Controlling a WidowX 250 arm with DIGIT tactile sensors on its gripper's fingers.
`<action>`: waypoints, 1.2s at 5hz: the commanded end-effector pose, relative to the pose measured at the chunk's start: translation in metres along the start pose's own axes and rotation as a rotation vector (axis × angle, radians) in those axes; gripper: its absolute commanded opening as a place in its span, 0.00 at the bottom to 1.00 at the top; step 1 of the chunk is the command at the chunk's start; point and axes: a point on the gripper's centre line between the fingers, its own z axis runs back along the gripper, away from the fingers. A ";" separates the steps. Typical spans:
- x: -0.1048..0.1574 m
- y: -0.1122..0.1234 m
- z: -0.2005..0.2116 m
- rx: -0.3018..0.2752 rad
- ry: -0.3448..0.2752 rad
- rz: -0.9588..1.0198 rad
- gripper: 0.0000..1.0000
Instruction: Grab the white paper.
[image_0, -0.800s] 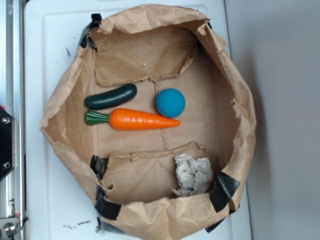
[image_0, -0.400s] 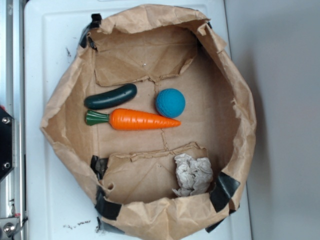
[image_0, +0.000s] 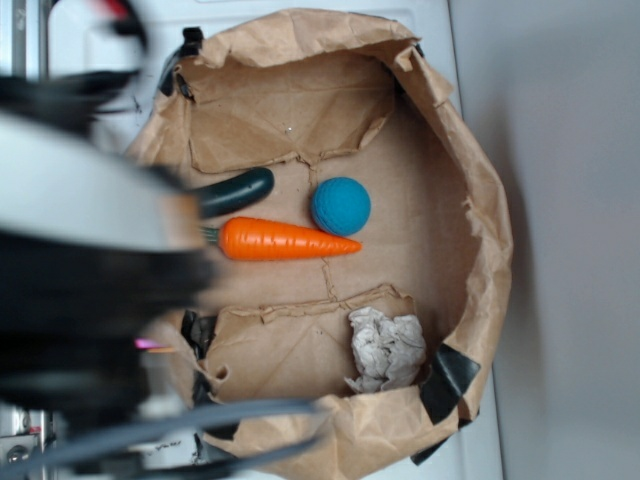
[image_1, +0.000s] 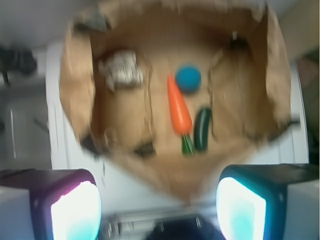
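Note:
The white paper (image_0: 387, 349) is a crumpled greyish wad lying on the floor of the brown paper bag (image_0: 480, 200), near its lower right wall. In the wrist view the white paper (image_1: 121, 69) shows at the bag's upper left, blurred. My arm fills the left of the exterior view as a large dark and white blur, above the bag's left side. The gripper (image_1: 158, 210) is open, its two fingers wide apart at the bottom of the wrist view, with nothing between them, well short of the paper.
Inside the bag lie an orange carrot (image_0: 285, 240), a blue ball (image_0: 340, 205) and a dark green cucumber (image_0: 235, 192). The bag stands on a white tray (image_0: 435, 30). Black tape patches (image_0: 448, 380) mark the bag's rim.
My arm has swung into the exterior view from the left and now covers the bag's left side. The objects in the bag have not moved.

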 end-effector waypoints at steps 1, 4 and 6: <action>0.068 0.024 -0.023 -0.090 -0.117 -0.237 1.00; 0.062 0.021 -0.020 -0.096 -0.168 -0.417 1.00; 0.054 0.024 -0.045 -0.067 -0.222 -0.479 1.00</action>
